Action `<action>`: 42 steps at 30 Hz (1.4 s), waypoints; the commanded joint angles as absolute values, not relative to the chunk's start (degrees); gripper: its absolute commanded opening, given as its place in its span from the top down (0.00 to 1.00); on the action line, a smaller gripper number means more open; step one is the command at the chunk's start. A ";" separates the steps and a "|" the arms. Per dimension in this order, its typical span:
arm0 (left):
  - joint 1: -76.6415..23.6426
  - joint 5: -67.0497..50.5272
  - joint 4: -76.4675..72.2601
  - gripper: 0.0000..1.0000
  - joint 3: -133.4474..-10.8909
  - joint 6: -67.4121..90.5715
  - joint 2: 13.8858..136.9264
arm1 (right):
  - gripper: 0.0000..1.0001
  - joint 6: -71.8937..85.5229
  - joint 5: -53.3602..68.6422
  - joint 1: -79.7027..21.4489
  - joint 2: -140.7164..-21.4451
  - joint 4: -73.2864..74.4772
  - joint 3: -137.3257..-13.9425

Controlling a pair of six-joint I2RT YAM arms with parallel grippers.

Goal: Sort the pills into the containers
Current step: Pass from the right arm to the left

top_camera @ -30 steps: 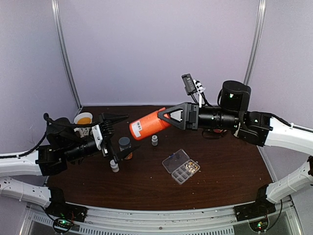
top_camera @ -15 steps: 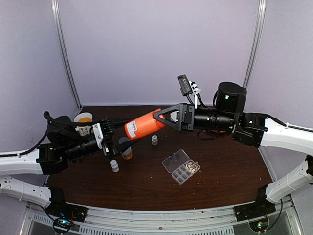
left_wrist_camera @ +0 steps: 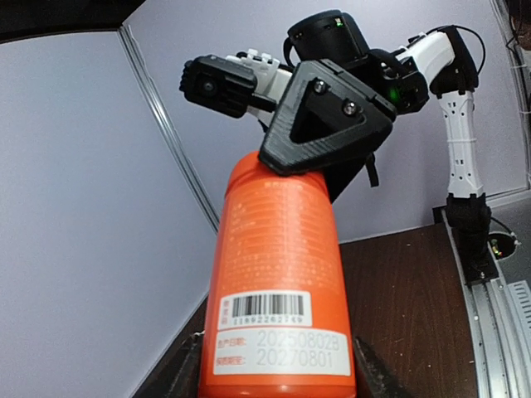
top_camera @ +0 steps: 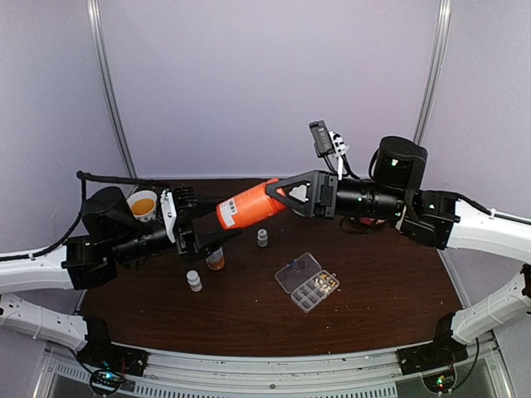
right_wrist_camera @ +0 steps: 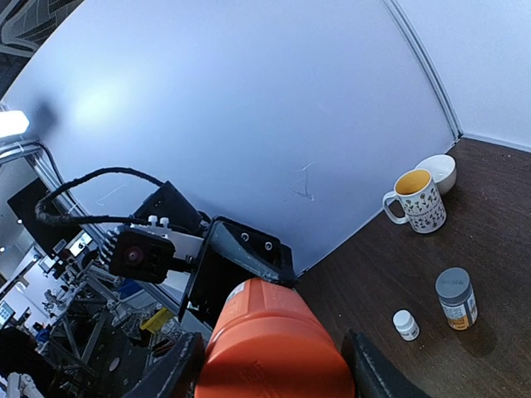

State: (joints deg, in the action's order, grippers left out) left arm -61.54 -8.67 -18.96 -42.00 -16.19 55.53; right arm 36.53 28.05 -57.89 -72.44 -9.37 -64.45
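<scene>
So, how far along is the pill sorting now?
Done: a few pills lie in some cells of the open pill box. In hand: the right claw holds the orange bottle in the air, and the left claw sits around its other end. Left: probably opening it and filling the other cells.

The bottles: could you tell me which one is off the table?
The big orange bottle, held aloft between the left gripper and right gripper; the smaller bottles stand on the table.

The flat clear plastic pill box [top_camera: 296, 273] lay open well below my right claw [top_camera: 278, 197], tiny beige pills [top_camera: 324, 282] in some cells.
</scene>
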 commanded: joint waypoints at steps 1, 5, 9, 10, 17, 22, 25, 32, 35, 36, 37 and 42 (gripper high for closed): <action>-60.26 -14.64 -26.04 1.00 -43.65 4.17 57.23 | 0.84 22.40 33.20 -60.39 -69.57 -5.41 -65.52; -59.53 -18.88 -27.61 1.00 -44.21 12.36 58.11 | 0.87 13.26 31.32 -62.04 -66.37 -2.52 -64.79; -58.76 -24.93 -26.02 1.00 -47.31 18.90 59.44 | 0.93 2.81 34.29 -62.27 -63.47 -1.73 -62.91; -58.42 -26.82 -24.84 1.00 -48.34 20.40 60.02 | 0.94 1.13 34.80 -62.31 -63.00 -0.81 -62.92; -57.91 -36.08 -21.88 1.00 -53.58 28.34 65.06 | 0.94 -15.77 38.16 -62.53 -62.52 8.51 -64.94; -57.48 -39.57 -24.16 1.00 -54.58 33.57 66.99 | 0.93 -29.88 37.26 -62.51 -60.93 10.84 -63.26; -57.10 -40.64 -25.56 1.00 -54.43 35.66 67.72 | 0.95 -39.83 33.68 -62.61 -59.90 11.54 -62.12; -56.75 -42.35 -27.87 1.00 -54.24 38.71 69.07 | 1.00 -68.21 28.46 -62.67 -61.07 21.49 -65.05; -56.76 -42.40 -28.81 1.00 -53.82 39.53 69.23 | 1.00 -76.02 24.16 -63.03 -61.26 20.26 -64.11; -56.78 -42.39 -29.17 1.00 -53.61 39.61 69.21 | 1.00 -77.48 22.94 -63.16 -61.33 19.48 -63.93; -56.70 -42.39 -29.46 1.00 -53.35 39.70 69.12 | 1.00 -78.26 22.15 -63.20 -61.42 18.90 -63.95; -56.52 -41.91 -30.06 1.00 -52.17 38.54 68.87 | 0.59 -73.35 22.73 -63.26 -61.70 17.15 -65.93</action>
State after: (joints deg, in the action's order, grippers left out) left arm -56.25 -43.66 -21.12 -51.92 35.48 69.43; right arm -70.57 27.42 -62.76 -59.77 16.23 -64.66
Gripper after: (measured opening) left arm 0.513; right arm 0.554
